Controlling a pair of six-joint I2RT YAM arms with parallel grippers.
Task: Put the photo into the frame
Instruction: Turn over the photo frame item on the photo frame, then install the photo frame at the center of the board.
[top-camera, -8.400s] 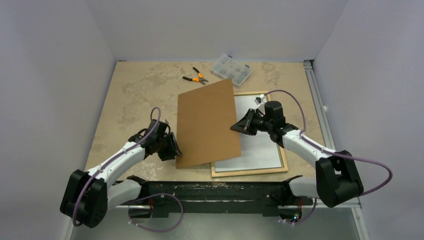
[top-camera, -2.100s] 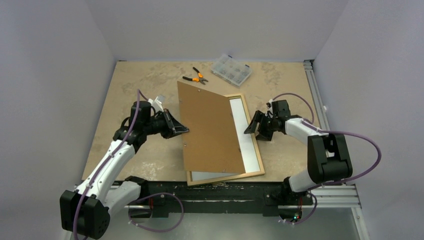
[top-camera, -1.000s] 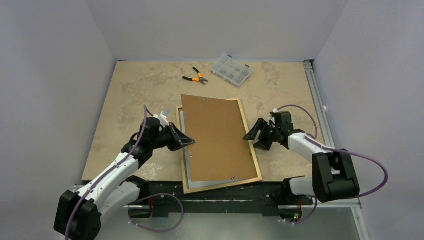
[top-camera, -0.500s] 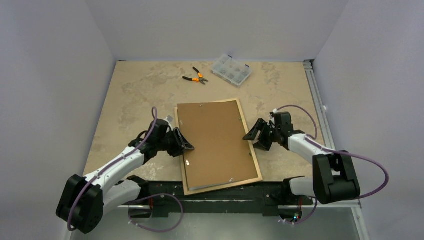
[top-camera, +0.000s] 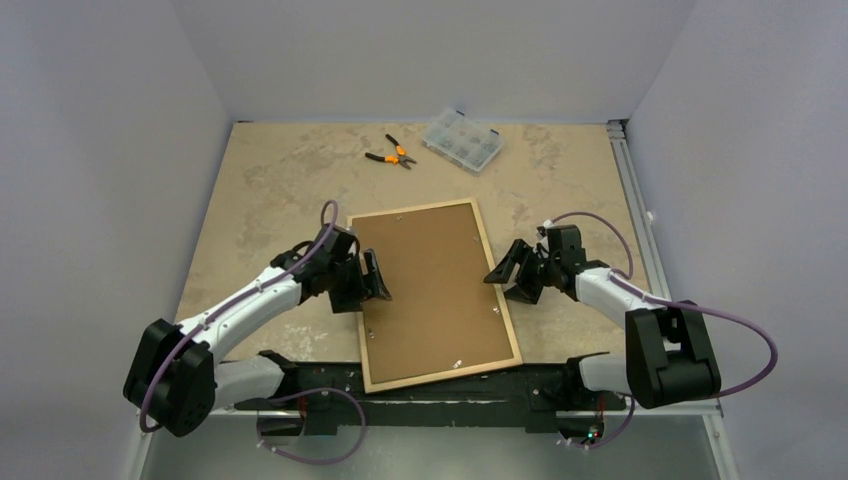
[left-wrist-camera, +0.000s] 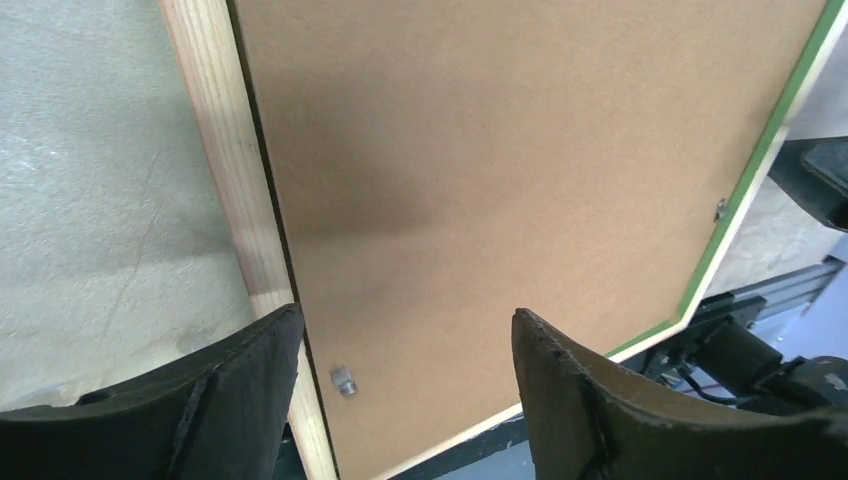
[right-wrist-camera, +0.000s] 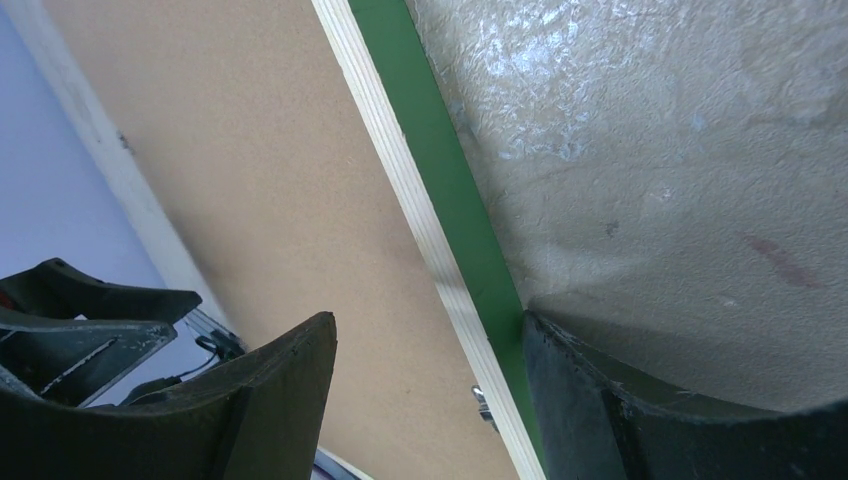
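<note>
Wrist views alone reveal green edging on the frame (right-wrist-camera: 455, 200); left claw (left-wrist-camera: 405, 320) and right claw (right-wrist-camera: 428, 320) gape wide.

Light: soft and even, falling from overhead; I am seeing the worktop (top-camera: 270, 180) sharp in the top view. Shadow: a dim patch is lying on the backing board (left-wrist-camera: 520, 120). Focus: my left fingers (left-wrist-camera: 200, 400) and right fingers (right-wrist-camera: 250, 400) are looking slightly soft close up.
</note>
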